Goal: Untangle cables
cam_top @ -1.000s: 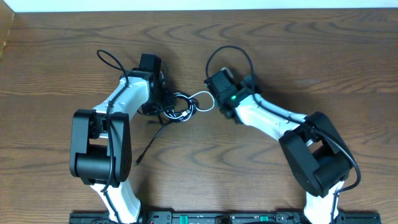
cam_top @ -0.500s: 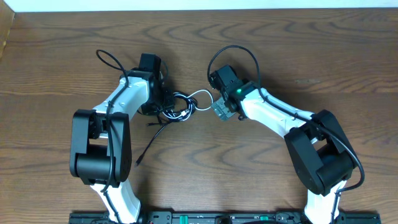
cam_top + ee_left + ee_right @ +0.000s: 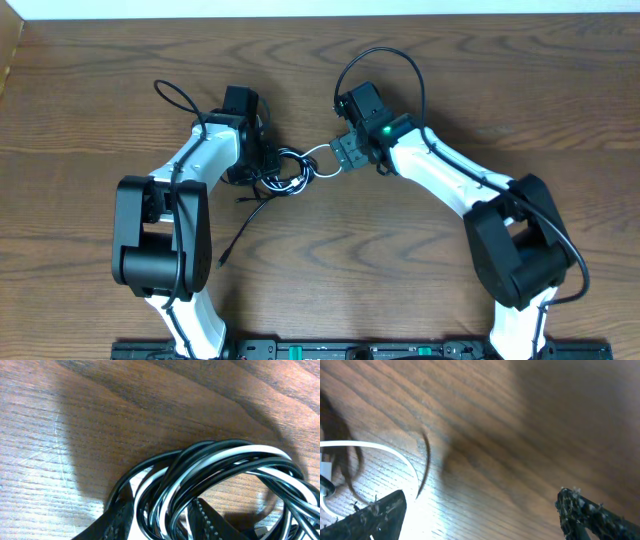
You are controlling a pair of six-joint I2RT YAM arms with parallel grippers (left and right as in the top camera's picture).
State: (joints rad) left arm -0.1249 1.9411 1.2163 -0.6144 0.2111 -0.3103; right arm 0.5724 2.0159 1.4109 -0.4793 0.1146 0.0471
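Observation:
The cables [image 3: 287, 171] lie in a knot of black and white loops near the table's middle. A white loop [image 3: 319, 160] sticks out to the right, and a black tail [image 3: 240, 228] trails toward the front. My left gripper [image 3: 264, 162] is shut on the knot. In the left wrist view the bundle of cables [image 3: 215, 467] runs between its fingers [image 3: 120, 521], with my left gripper [image 3: 162, 525] clamped around the strands. My right gripper [image 3: 345, 150] is open just right of the white loop. In the right wrist view my right gripper [image 3: 480, 515] has only wood between its fingers, with the white cable [image 3: 375, 448] beyond its left finger.
Thick black arm wires [image 3: 176, 95] arc above the left arm and the right arm [image 3: 385, 58]. The table's far edge [image 3: 320, 12] runs along the top, and the arm bases sit on a rail [image 3: 320, 350] at the front.
My right gripper swung down and then back up, ending closer to the white loop. The left arm and the knot have not moved.

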